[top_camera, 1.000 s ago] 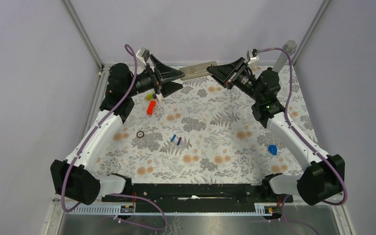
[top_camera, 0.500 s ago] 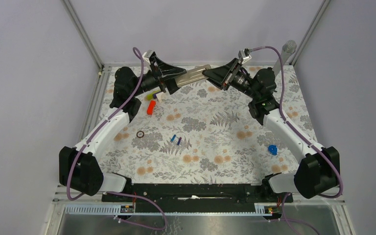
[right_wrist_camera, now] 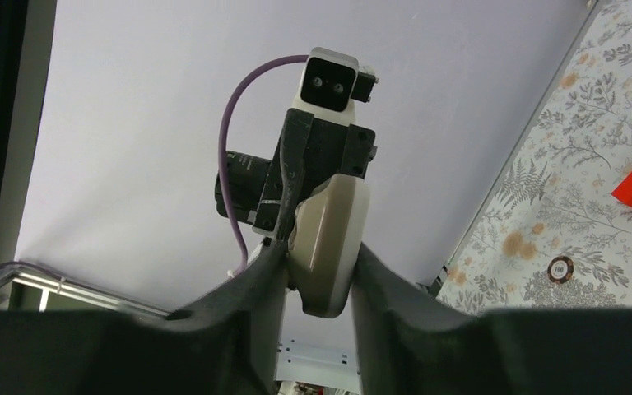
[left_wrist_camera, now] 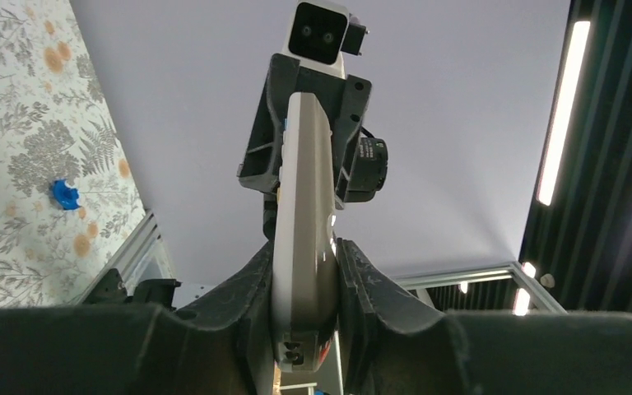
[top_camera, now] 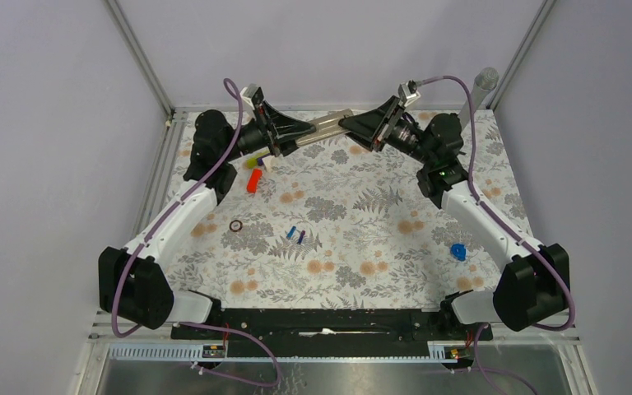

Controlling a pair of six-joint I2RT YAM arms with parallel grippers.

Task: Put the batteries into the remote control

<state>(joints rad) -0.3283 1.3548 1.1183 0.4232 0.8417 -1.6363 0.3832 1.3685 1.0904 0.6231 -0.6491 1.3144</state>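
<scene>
The remote control (top_camera: 329,123) hangs in the air over the back of the table, bridging both grippers. My left gripper (top_camera: 303,130) is shut on its near end; in the left wrist view the grey-tan handset (left_wrist_camera: 304,206) is pinched tight between both fingers. My right gripper (top_camera: 347,125) stands round the other end (right_wrist_camera: 329,239) with its jaws loosened, one finger apart from it by a dark sliver. Two batteries (top_camera: 296,235), tiny and blue, lie side by side on the flowered cloth mid-table, far from both grippers.
An orange-red block (top_camera: 253,180) and a small yellow-green piece (top_camera: 253,162) lie under the left arm. A dark ring (top_camera: 235,225) sits left of the batteries. A bright-blue lumpy object (top_camera: 458,252) lies near the right arm. A grey post (top_camera: 479,95) stands at the back right corner.
The left gripper has closed on the remote's end, which the right gripper alone held a second ago. The right jaws have since eased apart. Both arms shifted slightly.
</scene>
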